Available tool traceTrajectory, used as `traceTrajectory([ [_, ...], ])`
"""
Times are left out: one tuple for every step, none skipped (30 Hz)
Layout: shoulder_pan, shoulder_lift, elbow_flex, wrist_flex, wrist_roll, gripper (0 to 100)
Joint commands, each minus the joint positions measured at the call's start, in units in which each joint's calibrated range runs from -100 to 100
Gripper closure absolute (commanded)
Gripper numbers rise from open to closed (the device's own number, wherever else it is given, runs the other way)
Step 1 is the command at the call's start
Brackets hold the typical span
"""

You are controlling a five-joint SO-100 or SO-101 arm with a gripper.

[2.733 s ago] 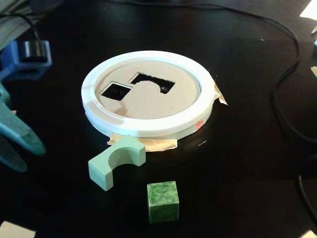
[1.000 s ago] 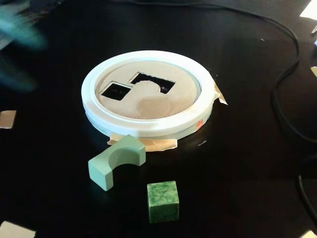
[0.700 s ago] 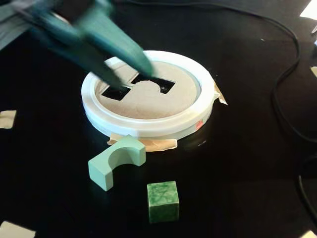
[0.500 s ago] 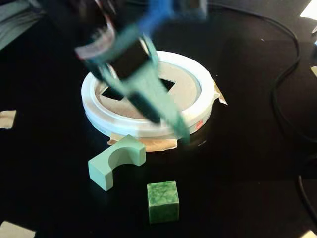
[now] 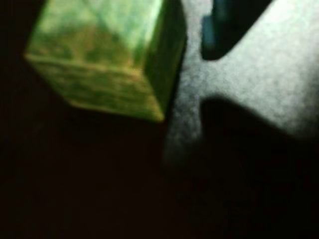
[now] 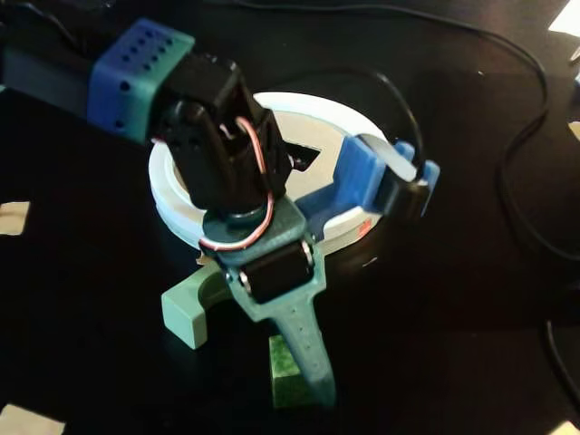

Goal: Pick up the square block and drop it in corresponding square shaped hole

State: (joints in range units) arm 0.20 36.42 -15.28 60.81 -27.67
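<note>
A green square block [image 6: 286, 373] lies on the black table near the front edge of the fixed view. My gripper [image 6: 254, 362] points down over it and is open. Its long green finger [image 6: 308, 358] lies right against the block's right side. The other jaw [image 6: 190, 313] is swung far out to the left, apart from the block. In the wrist view the block [image 5: 99, 55] fills the upper left, blurred and close, with a dark fingertip [image 5: 224, 30] to its right. The white round sorter disc [image 6: 308, 101] sits behind the arm. Only part of one cutout [image 6: 306, 161] shows, and its shape is unclear.
The arm's black motor and blue wrist camera mount [image 6: 362, 177] cover most of the disc. Black cables [image 6: 517, 136] loop over the table on the right. Pale paper corners [image 6: 14, 217] show at the left edge and bottom left.
</note>
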Motion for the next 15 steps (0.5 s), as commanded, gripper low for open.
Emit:
traceTrajectory([
  [0.67,-0.02,-5.03,-0.55,-0.39,22],
  [0.67,-0.02,-5.03,-0.55,-0.39,22],
  [0.67,-0.02,-5.03,-0.55,-0.39,22],
  [0.67,-0.11,-5.03,-0.55,-0.39,22],
  [0.67,-0.11,-5.03,-0.55,-0.39,22],
  [0.55,-0.2,-5.03,-0.55,-0.39,23],
  [0.3,-0.28,-5.03,-0.55,-0.39,24],
  [0.05,-0.37,-5.03,-0.55,-0.39,27],
  [-0.2,-0.46,-5.03,-0.55,-0.39,35],
  [-0.32,-0.55,-5.03,-0.55,-0.39,39],
  [-0.45,-0.55,-5.03,-0.55,-0.39,45],
  [-0.45,-0.55,-5.03,-0.55,-0.39,49],
  [-0.57,-0.64,-5.03,-0.55,-0.39,55],
  [-0.7,-0.82,-5.03,-0.55,-0.39,62],
  [-0.7,-0.82,-5.03,-0.55,-0.39,66],
])
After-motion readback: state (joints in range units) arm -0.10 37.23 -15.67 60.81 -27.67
